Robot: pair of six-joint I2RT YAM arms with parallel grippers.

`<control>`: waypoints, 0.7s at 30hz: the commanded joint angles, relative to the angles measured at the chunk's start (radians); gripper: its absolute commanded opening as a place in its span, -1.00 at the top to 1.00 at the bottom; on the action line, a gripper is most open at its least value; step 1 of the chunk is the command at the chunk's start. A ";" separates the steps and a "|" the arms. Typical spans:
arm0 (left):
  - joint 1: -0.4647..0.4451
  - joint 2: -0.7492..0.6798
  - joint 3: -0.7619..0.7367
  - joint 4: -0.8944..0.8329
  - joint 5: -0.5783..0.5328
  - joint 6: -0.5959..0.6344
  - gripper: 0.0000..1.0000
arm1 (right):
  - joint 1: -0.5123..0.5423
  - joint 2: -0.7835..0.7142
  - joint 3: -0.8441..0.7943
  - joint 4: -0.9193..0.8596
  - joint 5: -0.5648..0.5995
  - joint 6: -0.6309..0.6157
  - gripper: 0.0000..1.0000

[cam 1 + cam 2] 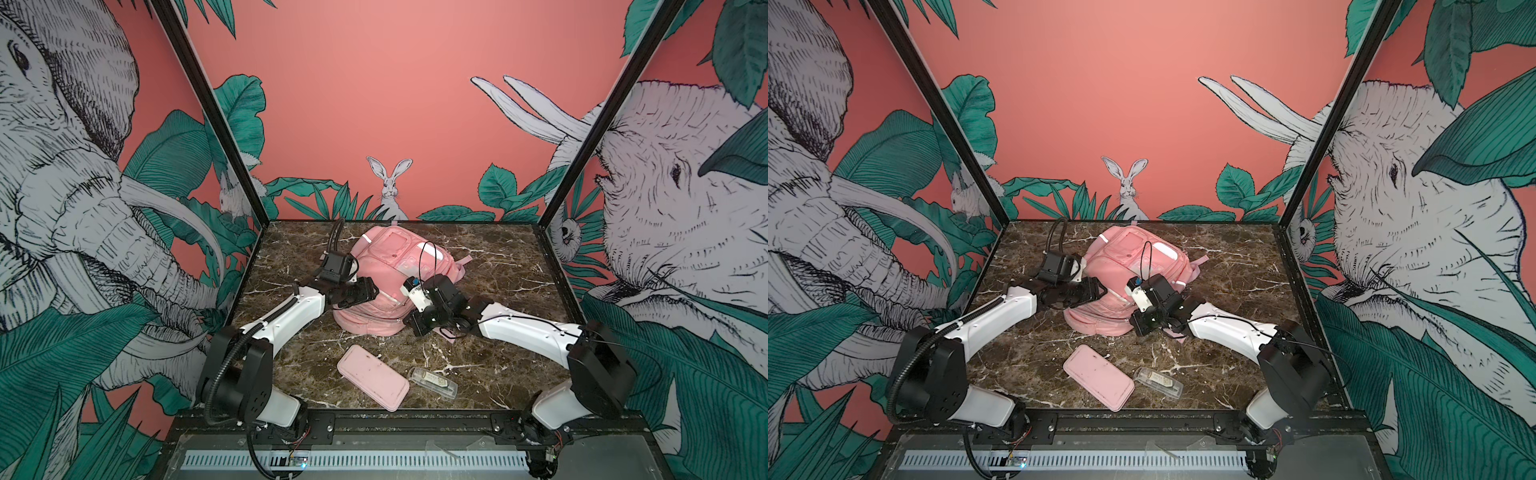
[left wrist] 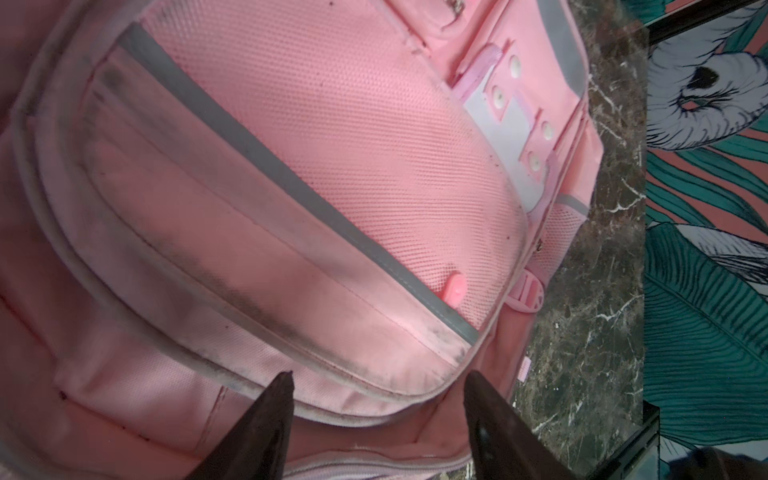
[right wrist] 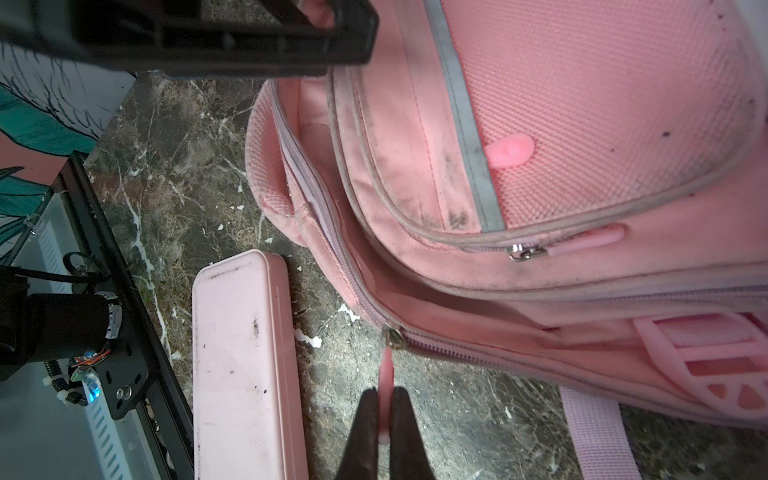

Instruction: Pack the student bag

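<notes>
The student bag (image 1: 384, 270), soft pink with grey reflective strips and grime-smudged pockets, lies front-up on the dark marbled surface (image 1: 498, 270). The right end effector (image 3: 385, 395) is clamped on its zipper pull (image 3: 385, 368). The left end effector (image 2: 380, 376) hangs with jaws apart over its pocket. A pink pouch (image 1: 372, 377) lies near the bag, and jungle-mural walls (image 1: 374, 104) surround the surface.

A robot test booth; jungle-mural walls (image 1: 395, 104) enclose a marble tabletop (image 1: 498, 266).
</notes>
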 commanded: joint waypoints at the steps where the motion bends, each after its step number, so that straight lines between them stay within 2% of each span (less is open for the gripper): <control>1: -0.001 -0.012 -0.010 0.008 -0.004 -0.012 -0.31 | 0.013 0.005 0.032 0.054 -0.025 0.006 1.00; 5: -0.001 -0.010 -0.017 0.020 -0.010 -0.019 -0.31 | 0.013 0.014 0.033 0.061 -0.031 0.007 1.00; 13: 0.001 0.087 -0.008 0.076 0.022 -0.040 -0.26 | 0.013 0.019 0.038 0.059 -0.026 0.006 1.00; 21: 0.000 -0.009 -0.051 0.024 0.008 -0.038 -0.23 | 0.013 0.009 0.030 0.052 -0.019 0.002 1.00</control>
